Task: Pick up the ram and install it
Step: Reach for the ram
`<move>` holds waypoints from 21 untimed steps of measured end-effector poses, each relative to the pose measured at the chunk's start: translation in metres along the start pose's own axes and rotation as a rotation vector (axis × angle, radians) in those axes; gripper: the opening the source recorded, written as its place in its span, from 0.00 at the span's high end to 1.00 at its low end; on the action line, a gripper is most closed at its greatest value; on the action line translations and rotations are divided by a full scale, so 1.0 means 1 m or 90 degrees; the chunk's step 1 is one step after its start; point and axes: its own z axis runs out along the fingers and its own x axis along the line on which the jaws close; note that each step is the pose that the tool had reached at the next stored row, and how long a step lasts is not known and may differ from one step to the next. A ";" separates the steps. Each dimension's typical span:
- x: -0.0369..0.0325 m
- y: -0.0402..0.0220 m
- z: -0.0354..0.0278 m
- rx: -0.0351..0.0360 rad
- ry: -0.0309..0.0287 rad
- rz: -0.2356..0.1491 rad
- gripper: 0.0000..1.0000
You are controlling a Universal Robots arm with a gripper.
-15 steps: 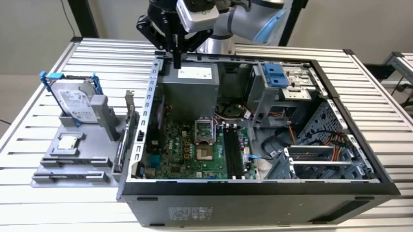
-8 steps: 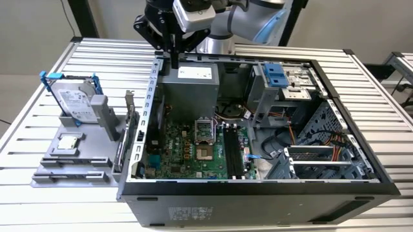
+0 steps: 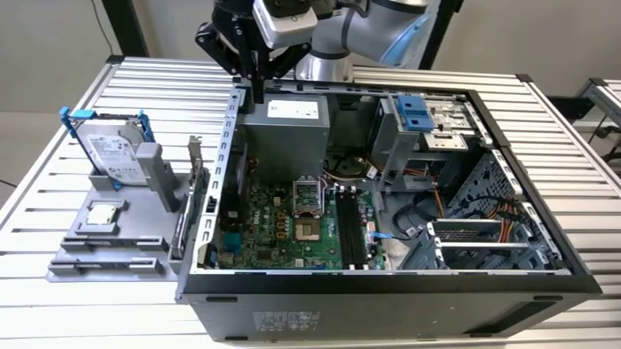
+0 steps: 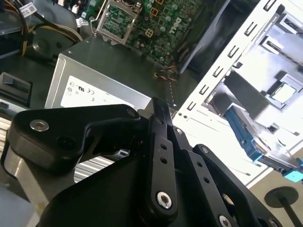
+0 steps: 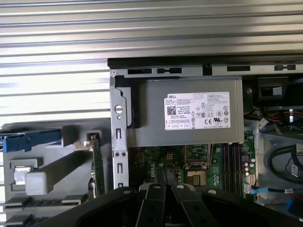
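The ram (image 3: 187,211) sits in the long, low dark slots at the front of the grey holder (image 3: 107,254), just outside the open computer case's wall at the exterior view's left; in the first wrist view the ram (image 5: 97,165) lies crosswise at the lower left. My gripper (image 3: 253,91) hangs above the case's back corner, over the power supply (image 3: 291,123), well apart from the ram. Its black fingers are shut with nothing between them, as the gripper (image 4: 158,108) shows in the second wrist view. The motherboard's long black memory slots (image 3: 351,229) lie inside the case.
The holder also carries a silver hard drive in a blue frame (image 3: 109,153) and a small square processor chip (image 3: 102,214). Inside the case (image 3: 388,280) are the processor socket (image 3: 307,211), cables and a drive cage (image 3: 427,120). All of it rests on a slatted metal table (image 3: 58,305).
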 end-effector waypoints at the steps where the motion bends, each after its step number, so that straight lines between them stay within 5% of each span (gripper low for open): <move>1: 0.0008 -0.0001 0.0000 0.0000 0.0000 0.000 1.00; 21: 0.0163 -0.0010 -0.0004 0.0000 0.0001 0.000 1.00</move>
